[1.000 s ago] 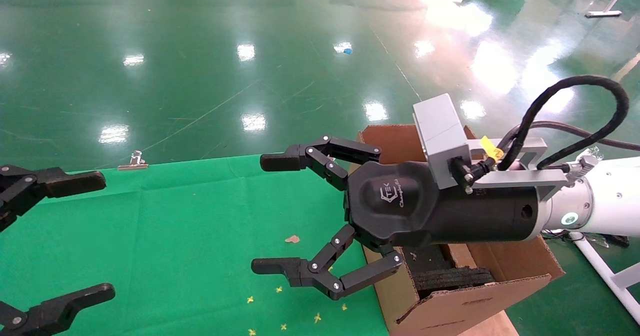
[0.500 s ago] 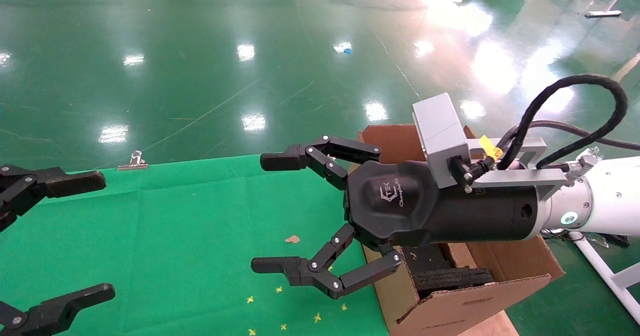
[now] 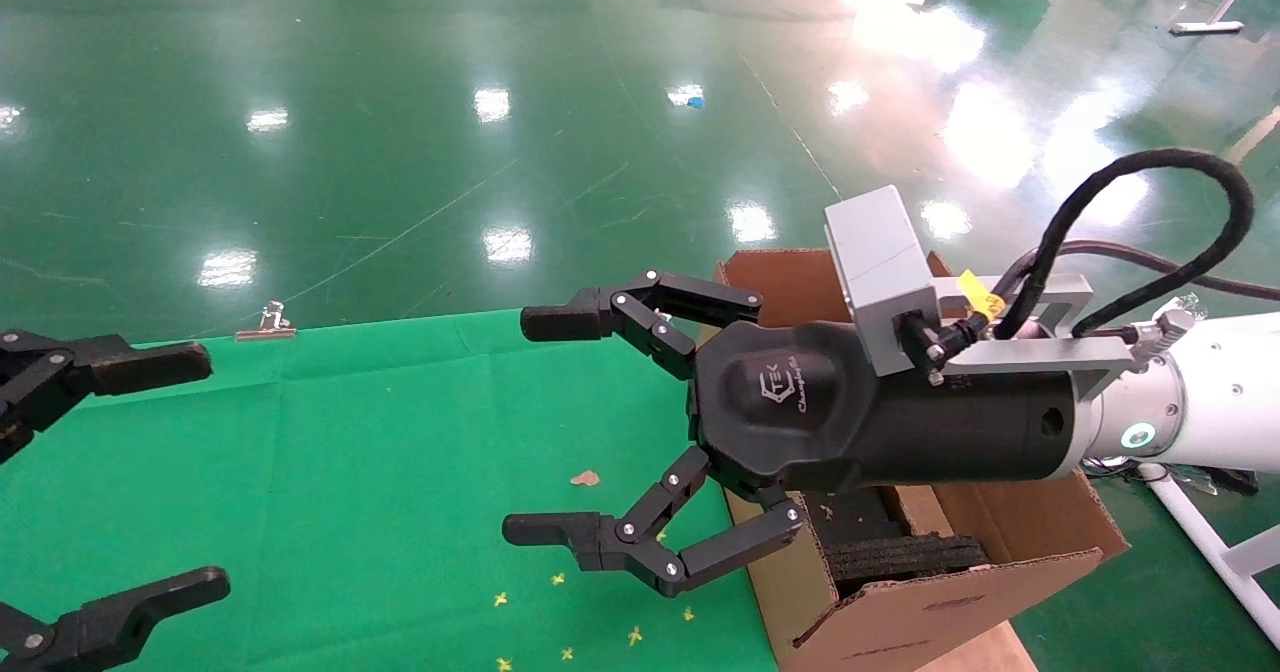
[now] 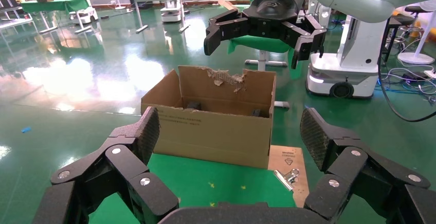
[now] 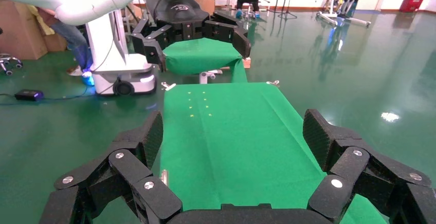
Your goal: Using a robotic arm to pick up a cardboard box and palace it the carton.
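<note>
Nearest in the head view, the left end effector hangs at the left edge over the bench, its black fingers spread wide and holding nothing. The bench wears a smooth green cloth with faint fold lines, dotted with tiny yellow specks and one brown scrap.

Centre stage, the right end effector hovers above the cloth's right side, its linked fingers also fanned apart and empty. Behind them sits a rounded matte black body, then a grey camera block, a looping black cable and the white robotic arm with its glowing ring.

That bulk blocks much of the carton, which stands just off the bench's right end. It is rough brown corrugated board with black foam inside. From the left wrist view the carton shows a ragged, torn back flap and open top.

The cardboard box shows in the head view and the left wrist view.

Further back, a metal clip pins the cloth's far edge. Beyond stretches a glossy green floor, mirroring the ceiling lights.
</note>
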`<move>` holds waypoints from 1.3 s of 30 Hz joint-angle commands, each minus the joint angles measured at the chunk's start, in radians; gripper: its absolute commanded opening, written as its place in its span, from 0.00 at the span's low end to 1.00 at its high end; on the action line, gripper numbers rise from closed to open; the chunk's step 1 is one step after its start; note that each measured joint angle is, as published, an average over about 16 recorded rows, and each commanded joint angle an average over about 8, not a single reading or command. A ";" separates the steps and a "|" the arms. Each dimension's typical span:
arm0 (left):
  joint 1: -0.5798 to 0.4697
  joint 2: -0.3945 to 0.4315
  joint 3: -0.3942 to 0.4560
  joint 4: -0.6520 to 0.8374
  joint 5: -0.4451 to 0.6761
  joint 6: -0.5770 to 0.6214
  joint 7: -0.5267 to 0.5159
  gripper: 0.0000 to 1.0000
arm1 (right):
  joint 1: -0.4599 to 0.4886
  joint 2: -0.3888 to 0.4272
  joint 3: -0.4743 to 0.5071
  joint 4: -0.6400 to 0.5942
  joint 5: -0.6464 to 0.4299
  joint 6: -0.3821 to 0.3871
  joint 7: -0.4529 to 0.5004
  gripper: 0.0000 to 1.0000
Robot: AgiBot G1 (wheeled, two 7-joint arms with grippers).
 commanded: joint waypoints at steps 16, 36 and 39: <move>0.000 0.000 0.000 0.000 0.000 0.000 0.000 1.00 | 0.000 0.000 0.000 0.000 0.000 0.000 0.000 1.00; 0.000 0.000 0.000 0.000 0.000 0.000 0.000 1.00 | 0.000 0.000 0.000 0.000 0.000 0.000 0.000 1.00; 0.000 0.000 0.000 0.000 0.000 0.000 0.000 1.00 | 0.000 0.000 0.000 0.000 0.000 0.000 0.000 1.00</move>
